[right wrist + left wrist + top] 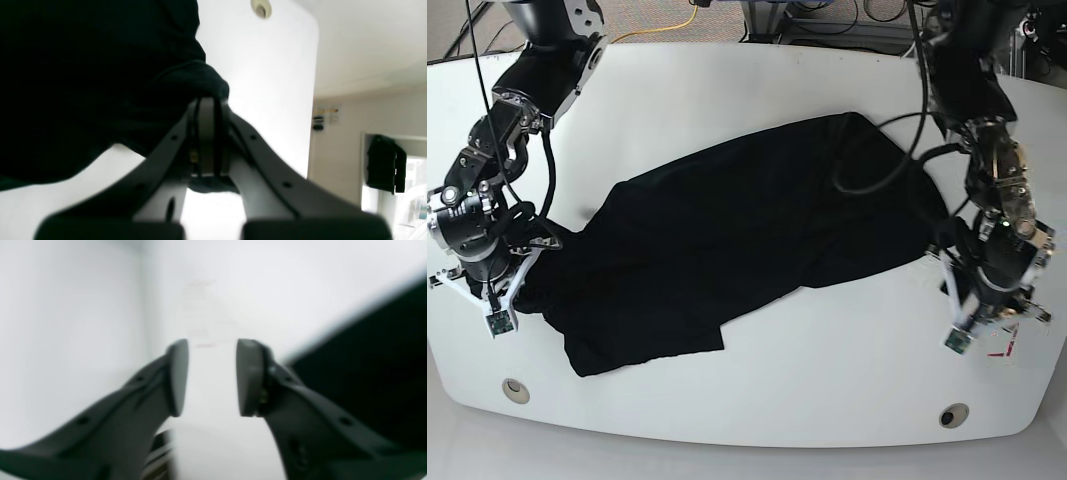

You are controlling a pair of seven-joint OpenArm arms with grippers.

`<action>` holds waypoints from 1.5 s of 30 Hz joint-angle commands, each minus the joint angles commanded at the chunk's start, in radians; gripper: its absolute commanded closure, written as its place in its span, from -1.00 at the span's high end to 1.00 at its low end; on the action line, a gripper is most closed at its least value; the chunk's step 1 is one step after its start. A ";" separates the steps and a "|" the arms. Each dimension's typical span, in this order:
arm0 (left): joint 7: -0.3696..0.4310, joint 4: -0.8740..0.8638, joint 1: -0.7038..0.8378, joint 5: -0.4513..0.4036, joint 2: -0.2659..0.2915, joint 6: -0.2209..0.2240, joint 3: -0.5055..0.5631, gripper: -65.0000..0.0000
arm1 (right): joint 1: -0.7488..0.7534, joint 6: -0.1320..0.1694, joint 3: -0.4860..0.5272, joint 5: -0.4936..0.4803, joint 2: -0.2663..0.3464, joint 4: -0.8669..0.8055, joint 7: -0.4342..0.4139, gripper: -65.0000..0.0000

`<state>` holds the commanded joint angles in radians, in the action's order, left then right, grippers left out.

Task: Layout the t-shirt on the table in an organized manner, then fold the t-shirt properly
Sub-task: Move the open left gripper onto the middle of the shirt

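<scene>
T-shirt [747, 225]: black, spread rumpled and slanted across middle of white table [827, 360]. Right hand [208, 133] at shirt's edge on base view's left, fingers pinched shut on fold of fabric. Left hand [211, 376] beside shirt's opposite edge, fingers parted, nothing between, over bare table. Grommet hole [261, 8] beyond right hand.

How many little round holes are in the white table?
2, both along the near edge of the table in the base view: one grommet hole near the right arm's end, the other grommet hole near the left arm's. The t-shirt may hide more.
</scene>
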<state>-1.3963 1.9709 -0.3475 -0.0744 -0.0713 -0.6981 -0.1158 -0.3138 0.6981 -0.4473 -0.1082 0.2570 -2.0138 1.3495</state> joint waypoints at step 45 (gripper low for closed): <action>0.248 -0.509 0.094 0.000 0.216 0.000 0.199 0.13 | 0.046 0.000 0.000 0.005 -0.037 0.002 0.000 -0.99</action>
<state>-1.1485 1.4615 -0.2539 -0.0744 0.1450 -0.6981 0.0836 -0.2677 0.6981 -0.4473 -0.1036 0.2202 -2.0123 1.3495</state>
